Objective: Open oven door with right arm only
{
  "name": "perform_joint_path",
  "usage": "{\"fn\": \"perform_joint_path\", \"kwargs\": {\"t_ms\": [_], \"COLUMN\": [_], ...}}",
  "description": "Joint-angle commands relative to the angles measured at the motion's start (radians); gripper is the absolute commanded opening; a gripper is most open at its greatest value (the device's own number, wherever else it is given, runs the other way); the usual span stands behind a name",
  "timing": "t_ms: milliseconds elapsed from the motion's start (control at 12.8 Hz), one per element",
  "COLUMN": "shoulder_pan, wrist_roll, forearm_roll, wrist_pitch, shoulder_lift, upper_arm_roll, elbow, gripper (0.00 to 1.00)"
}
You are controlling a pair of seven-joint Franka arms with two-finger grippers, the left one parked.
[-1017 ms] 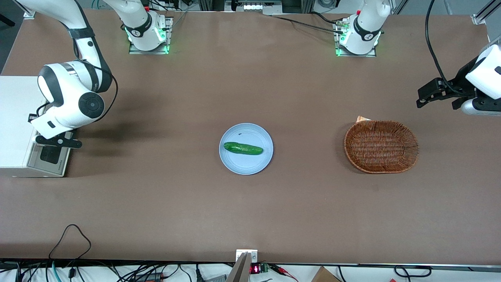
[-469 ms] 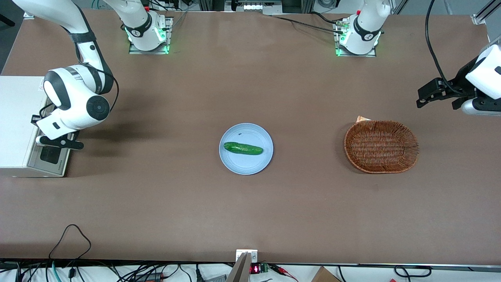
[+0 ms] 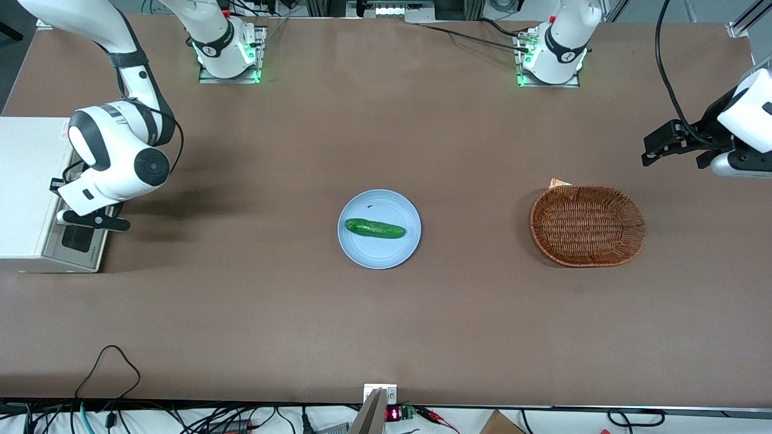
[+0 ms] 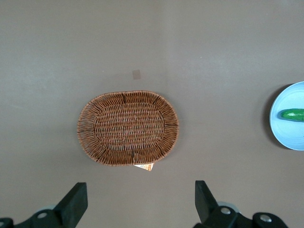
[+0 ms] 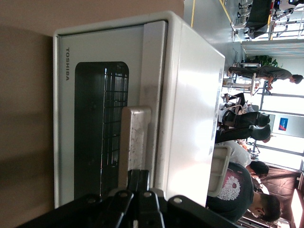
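Since a second ago the right arm [image 3: 117, 154] has barely moved; the plate, cucumber and basket lie unchanged. Its gripper [image 3: 90, 220] hangs at the oven door [image 5: 102, 123] of the cream toaster oven [image 3: 27, 193], which stands at the table edge at the working arm's end. The door appears closed. The fingers [image 5: 138, 183] sit narrow at the silver handle [image 5: 135, 142]; whether they clamp it cannot be told. A blue plate [image 3: 379, 253] bearing a cucumber [image 3: 374, 228] lies mid-table; a wicker basket [image 3: 588, 226] lies toward the parked arm's end.

Robotics lab, bolted arm bases [image 3: 228, 54], cable clutter [image 3: 108, 416], seated staff [image 5: 247, 190]
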Motion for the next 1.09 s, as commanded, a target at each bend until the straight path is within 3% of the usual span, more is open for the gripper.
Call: {"fn": "perform_joint_path", "kwargs": {"t_ms": [0,1017], "shoulder_pan": [-0.01,0.046], "wrist_roll": [0.025,0.024], "forearm_roll": [-0.025,-0.013], "wrist_pitch": [0.033,0.057], "shoulder_lift": [0.007,0.037], "upper_arm_roll": [0.002,0.011], "elbow": [-0.009,0.0], "gripper": [0.0,0.0]}}
